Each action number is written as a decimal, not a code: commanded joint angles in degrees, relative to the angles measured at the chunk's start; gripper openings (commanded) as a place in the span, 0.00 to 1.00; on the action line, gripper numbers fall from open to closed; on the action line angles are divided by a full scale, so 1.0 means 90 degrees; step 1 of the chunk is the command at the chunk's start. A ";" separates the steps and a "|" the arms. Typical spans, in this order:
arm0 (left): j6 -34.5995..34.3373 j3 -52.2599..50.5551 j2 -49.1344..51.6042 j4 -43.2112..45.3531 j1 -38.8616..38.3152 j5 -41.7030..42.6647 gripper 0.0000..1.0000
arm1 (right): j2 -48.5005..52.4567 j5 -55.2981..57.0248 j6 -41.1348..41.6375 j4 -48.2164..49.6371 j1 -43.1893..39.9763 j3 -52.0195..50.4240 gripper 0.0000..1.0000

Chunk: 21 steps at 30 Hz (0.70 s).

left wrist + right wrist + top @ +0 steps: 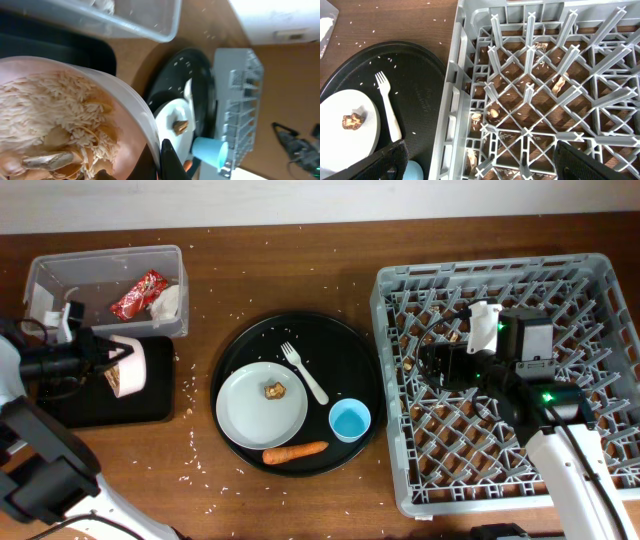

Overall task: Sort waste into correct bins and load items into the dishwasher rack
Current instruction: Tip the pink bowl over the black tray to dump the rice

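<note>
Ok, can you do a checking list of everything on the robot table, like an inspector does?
Surface: brown wooden table, rice crumbs scattered on it.
Job's things: red wrapper and napkin in the clear tub; white bowl with rice in it, held tilted over the black rectangular tray; plate with a brown scrap, fork, blue cup and carrot on the round tray; rack holds no dishes.
Clutter: rice and food bits on the rack floor.
Grippers: left gripper shut on the bowl; right gripper open, empty, above the rack.
Cables: what looks like a thin dark cable along the right arm.
Surroundings: pale wall behind the table.
</note>
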 commanded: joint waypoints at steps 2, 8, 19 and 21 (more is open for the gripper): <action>0.0168 -0.0049 -0.0177 0.0002 0.0209 0.0741 0.01 | 0.0010 0.0029 0.0034 -0.0007 -0.0029 0.0097 0.92; 0.0165 -0.0049 -0.0175 0.0153 0.0520 0.0828 0.01 | 0.0010 0.0032 0.0034 -0.0100 -0.0029 0.0097 0.92; 0.0165 -0.0056 -0.0170 -0.0092 0.0845 0.2004 0.00 | 0.0010 0.0029 0.0034 -0.0131 -0.0029 0.0097 0.92; 0.0170 -0.0056 -0.0170 -0.0398 0.0845 0.2001 0.00 | 0.0010 0.0029 0.0034 -0.0172 -0.0029 0.0097 0.92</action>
